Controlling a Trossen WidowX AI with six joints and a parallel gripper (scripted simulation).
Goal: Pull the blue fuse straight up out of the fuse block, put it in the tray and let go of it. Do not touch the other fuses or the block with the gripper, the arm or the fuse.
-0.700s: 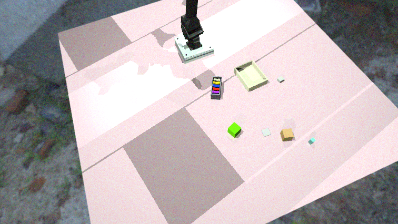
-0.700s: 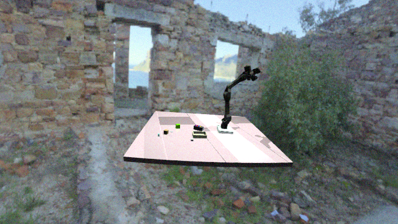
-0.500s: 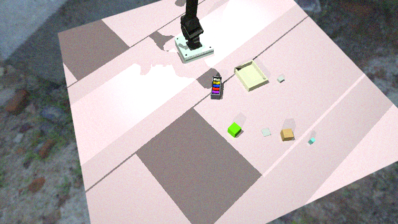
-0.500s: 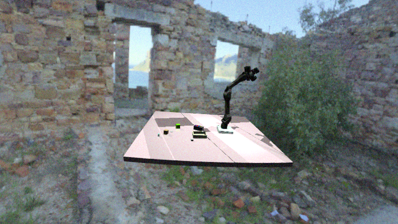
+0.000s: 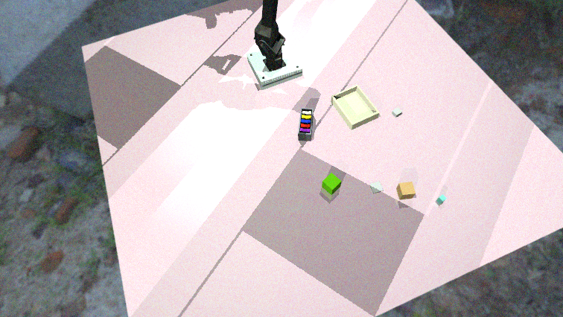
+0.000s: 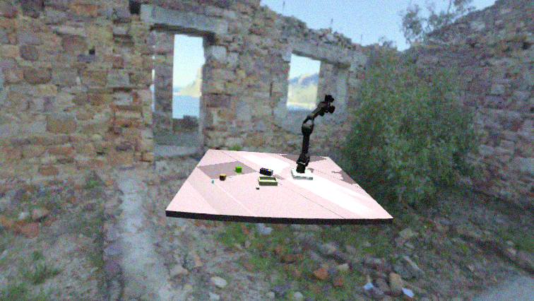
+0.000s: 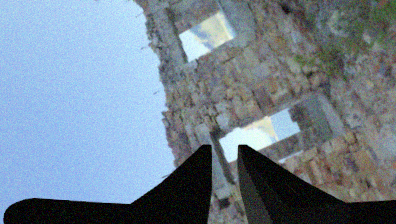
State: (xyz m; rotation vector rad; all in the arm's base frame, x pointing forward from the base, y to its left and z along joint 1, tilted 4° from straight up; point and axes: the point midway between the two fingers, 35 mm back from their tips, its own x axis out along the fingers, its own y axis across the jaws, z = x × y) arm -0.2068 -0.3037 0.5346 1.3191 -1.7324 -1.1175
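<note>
The dark fuse block (image 5: 306, 123) stands on the pink table and holds a row of coloured fuses. The blue fuse (image 5: 306, 120) sits in the middle of that row, between the yellow and the red one. The cream tray (image 5: 355, 106) lies to the right of the block and holds nothing. The block (image 6: 265, 171) and tray (image 6: 267, 181) also show in the exterior view. My gripper (image 6: 328, 104) is raised high above the table, far from the block, and points out toward the stone wall. In the wrist view its fingers (image 7: 225, 146) stand almost together with nothing between them.
The arm's base plate (image 5: 274, 71) stands behind the block. A green cube (image 5: 331, 183), a tan cube (image 5: 405, 190), two small pale cubes (image 5: 397, 112) (image 5: 376, 187) and a small teal cube (image 5: 440, 199) lie on the near right part of the table.
</note>
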